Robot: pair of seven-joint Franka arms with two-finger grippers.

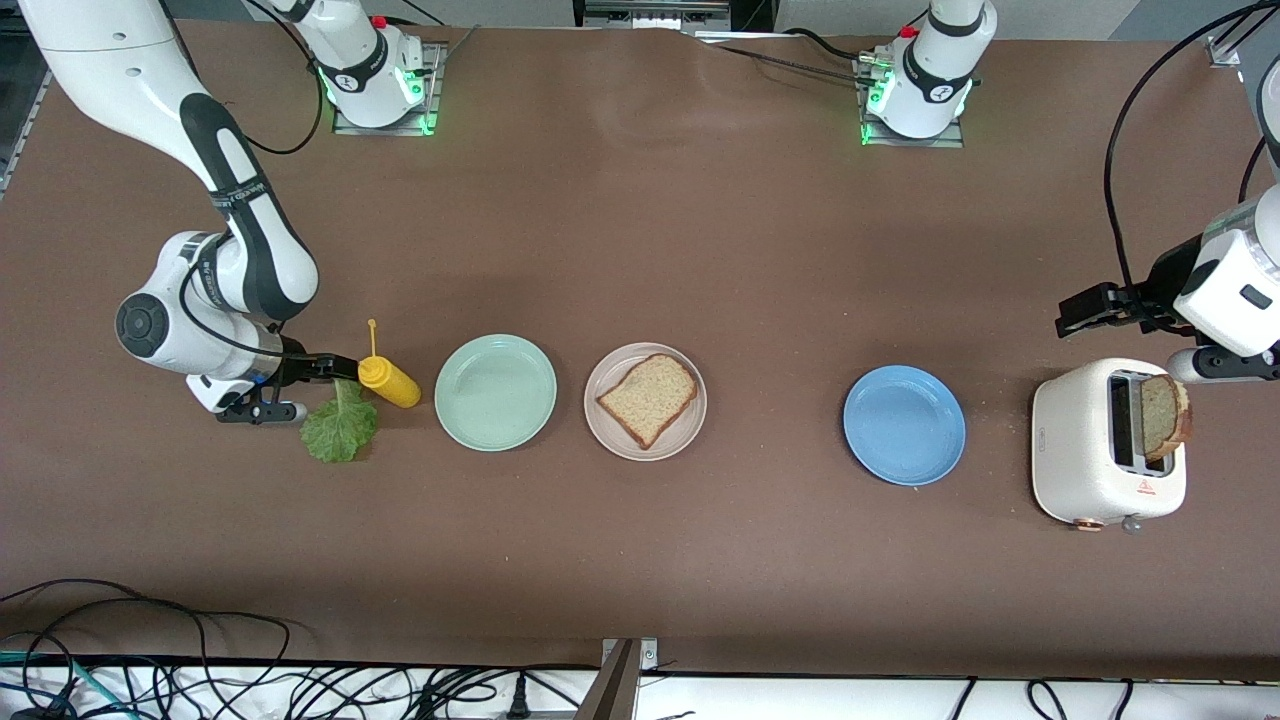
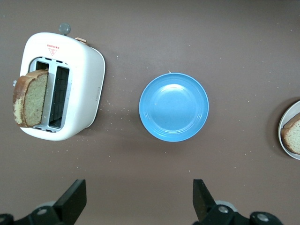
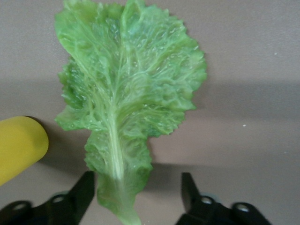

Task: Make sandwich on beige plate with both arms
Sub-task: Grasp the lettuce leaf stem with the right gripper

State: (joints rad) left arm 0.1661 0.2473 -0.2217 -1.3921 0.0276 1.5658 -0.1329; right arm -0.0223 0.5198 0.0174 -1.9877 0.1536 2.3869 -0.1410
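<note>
Beige plate [image 1: 692, 430] mid-table, one bread slice [image 1: 648, 399] on it as base. Lettuce [image 1: 340, 428] flat on table beside yellow bottle [image 1: 389, 381], toward right arm's end. Right gripper [image 3: 137, 190] low at stem, fingers apart either side, no grip yet; likely lining up pick. Second slice [image 1: 1163, 416] upright in toaster [image 1: 1080, 450]. Left gripper [image 2: 139, 199] high, fully open, empty, waiting. Only right wrist view shows stem between fingers; front and left wrist views show other slot empty, blue plate [image 2: 174, 107] bare.
</note>
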